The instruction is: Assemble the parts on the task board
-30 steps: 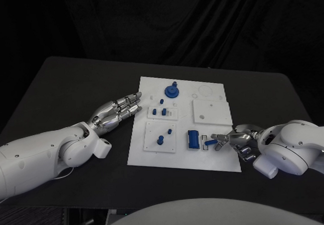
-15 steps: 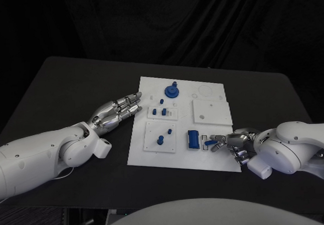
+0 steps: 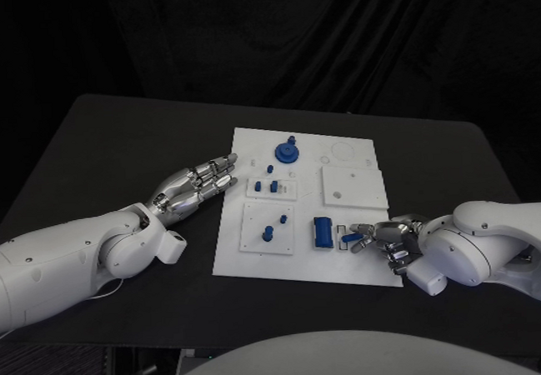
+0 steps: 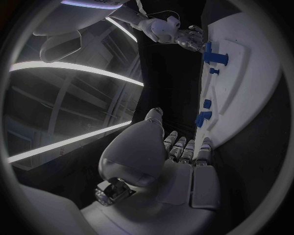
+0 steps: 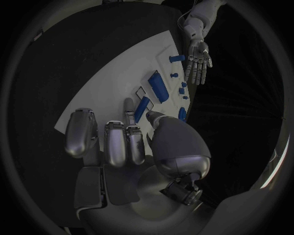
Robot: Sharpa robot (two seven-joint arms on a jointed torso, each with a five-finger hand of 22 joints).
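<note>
Lying on the black worktop (image 3: 112, 136), the white board (image 3: 355, 184) sits in the middle, and both hands are at its sides.

Nearest to the robot, the right hand (image 3: 384, 237) is at the near right part of the board. It pinches a small blue peg (image 3: 351, 237) between the thumb and one finger; in the right wrist view the peg (image 5: 142, 108) lies between those two fingertips, low over the white surface, while the other fingers (image 5: 116, 142) are curled beside it. I cannot tell if the peg touches the board.

Just beside the peg, toward the middle, a wider blue block (image 3: 323, 233) lies on the board. A little further left, a small blue pin (image 3: 269, 233) stands in a raised white square (image 3: 267, 228).

The left hand (image 3: 196, 186) is held above the worktop just beside the left edge of the board. It holds nothing, and its fingers (image 4: 186, 149) are stretched out flat, close to each other, pointing to the board.

Further away, two small blue pieces (image 3: 264, 186) sit near the left edge of the board. At the far side, a round blue disc with a knob (image 3: 287, 152) stands on the board, and a plain white square plate (image 3: 354, 186) lies to its right.
</note>
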